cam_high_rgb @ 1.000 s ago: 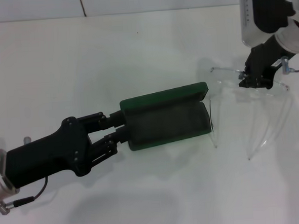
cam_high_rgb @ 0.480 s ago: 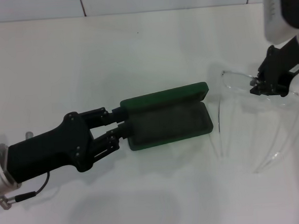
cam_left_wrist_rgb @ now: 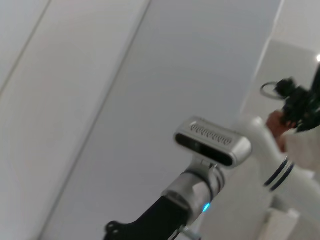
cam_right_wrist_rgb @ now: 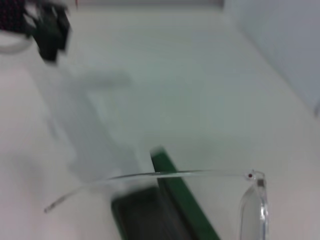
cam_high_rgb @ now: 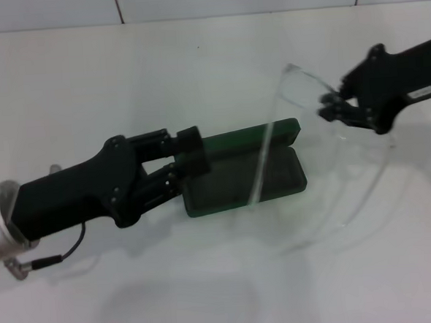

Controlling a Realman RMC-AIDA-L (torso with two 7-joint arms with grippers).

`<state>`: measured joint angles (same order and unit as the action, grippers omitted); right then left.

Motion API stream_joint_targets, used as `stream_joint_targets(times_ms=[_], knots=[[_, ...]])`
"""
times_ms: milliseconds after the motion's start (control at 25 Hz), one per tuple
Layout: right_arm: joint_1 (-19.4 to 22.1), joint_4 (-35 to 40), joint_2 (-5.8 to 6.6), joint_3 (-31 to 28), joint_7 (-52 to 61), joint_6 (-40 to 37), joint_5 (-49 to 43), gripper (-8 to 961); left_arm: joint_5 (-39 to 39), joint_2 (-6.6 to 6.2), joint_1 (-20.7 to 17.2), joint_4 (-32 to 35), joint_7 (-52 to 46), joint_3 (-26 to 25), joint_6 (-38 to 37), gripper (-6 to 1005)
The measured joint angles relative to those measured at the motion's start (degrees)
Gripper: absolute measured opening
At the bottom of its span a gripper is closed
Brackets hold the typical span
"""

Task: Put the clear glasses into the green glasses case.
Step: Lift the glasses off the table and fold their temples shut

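Right gripper, reaching in from the head view's right edge, is closed on the front of the clear glasses, which are held lifted and tilted above the white table. 1 thin temple arm slants down across the open green glasses case; the other curves down just beside the case's right end. In the right wrist view the case's dark lined interior is seen beneath a temple. The left gripper is part open and empty, raised above the case's left end. Nothing else is seen on the table around the case.
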<state>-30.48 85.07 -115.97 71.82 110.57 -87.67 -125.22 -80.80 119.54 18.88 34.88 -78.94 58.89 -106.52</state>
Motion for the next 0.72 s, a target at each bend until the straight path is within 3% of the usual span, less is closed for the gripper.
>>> stream_joint_targets(times_ms=[280, 720], knots=[[4.28, -1.26, -0.01, 9.68, -7.66, 10.87, 12.64, 118, 1.44, 0.14, 2.76, -0.27, -1.03, 0.64, -3.50, 262], [2.96, -9.74, 0.03, 12.81, -19.83, 12.80, 31.67, 118, 5.17, 0.16, 3.62, -1.44, -0.38, 4.04, -3.67, 102]])
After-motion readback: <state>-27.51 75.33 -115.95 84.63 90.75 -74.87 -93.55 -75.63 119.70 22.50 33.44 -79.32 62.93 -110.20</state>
